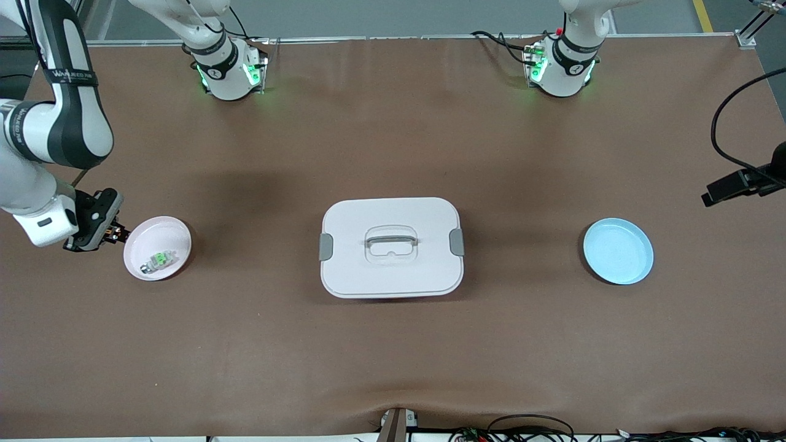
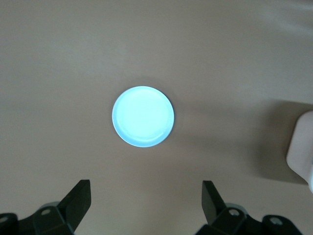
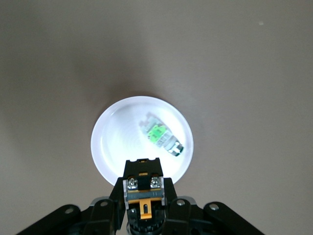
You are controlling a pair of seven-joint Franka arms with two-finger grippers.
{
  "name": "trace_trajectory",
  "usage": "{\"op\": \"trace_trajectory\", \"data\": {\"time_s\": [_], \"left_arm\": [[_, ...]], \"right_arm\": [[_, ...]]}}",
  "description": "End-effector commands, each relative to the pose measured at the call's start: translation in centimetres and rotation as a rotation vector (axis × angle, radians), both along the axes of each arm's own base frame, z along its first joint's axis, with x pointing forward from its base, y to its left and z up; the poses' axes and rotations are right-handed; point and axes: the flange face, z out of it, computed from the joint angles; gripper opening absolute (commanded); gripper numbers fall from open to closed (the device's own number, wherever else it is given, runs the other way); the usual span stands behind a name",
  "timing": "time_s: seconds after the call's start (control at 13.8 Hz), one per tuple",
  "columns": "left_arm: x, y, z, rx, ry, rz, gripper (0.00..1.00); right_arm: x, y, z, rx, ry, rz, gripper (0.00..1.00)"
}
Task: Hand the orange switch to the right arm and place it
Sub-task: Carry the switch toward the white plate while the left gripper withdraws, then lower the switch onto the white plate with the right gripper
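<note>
Fingers of the right gripper (image 3: 143, 188) are clamped on the orange switch (image 3: 143, 192), a small black block with an orange-tan face and two silver screws showing between the black pads. In the right wrist view the switch hangs over the rim of the pink plate (image 3: 105, 129); in the front view the gripper sits in the air just at the plate's edge toward the right arm's end of the table.

A green-and-white part (image 3: 160, 136) already lies in the plate, nearer its middle. The judged step is placement:

1. Carry the switch inward until it is over bare plate floor, apart from the green-and-white part.
2. Lower until the switch nearly touches the floor; a release from height may bounce it over the low rim.
3. Open the fingers, then lift straight up.

Left gripper (image 2: 146, 203) waits with fingers spread wide and empty, over the blue plate (image 2: 143, 116) at the left arm's end of the table. A white lidded box (image 1: 391, 247) stands on the table between the two plates and plays no part in this step.
</note>
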Motion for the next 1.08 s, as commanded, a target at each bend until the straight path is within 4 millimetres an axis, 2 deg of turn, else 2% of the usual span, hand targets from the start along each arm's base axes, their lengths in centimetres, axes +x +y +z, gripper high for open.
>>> {"op": "trace_trajectory", "data": {"time_s": [0.0, 0.22, 0.43, 0.58, 0.8, 0.94, 1.01], "left_arm": [[-3.1, -0.7, 0.9, -0.016, -0.010, -0.040, 1.00], [-4.7, -1.4, 0.7, -0.014, -0.022, -0.052, 1.00], [-4.8, -1.3, 1.0, -0.011, -0.019, -0.052, 1.00], [-4.8, -1.4, 1.1, -0.013, -0.017, -0.055, 1.00], [-4.8, -2.2, 0.9, -0.012, -0.011, -0.071, 1.00], [-4.9, -4.1, 0.9, -0.006, -0.008, -0.137, 1.00], [-5.0, -4.2, 1.1, -0.004, -0.011, -0.143, 1.00]], "right_arm": [[-2.5, -1.3, -1.1, -0.010, 0.004, 0.035, 0.04], [-3.3, -1.7, -2.9, -0.010, -0.011, 0.084, 0.04], [-4.0, -1.9, -4.7, -0.016, -0.053, 0.084, 0.04], [-3.9, -1.9, -5.4, -0.018, -0.070, 0.088, 0.04], [-3.5, -2.4, -7.7, -0.021, -0.080, 0.122, 0.04], [-3.3, -2.5, -9.8, -0.016, -0.072, 0.125, 0.04], [-3.4, -2.7, -10.6, -0.014, -0.064, 0.122, 0.04]]}}
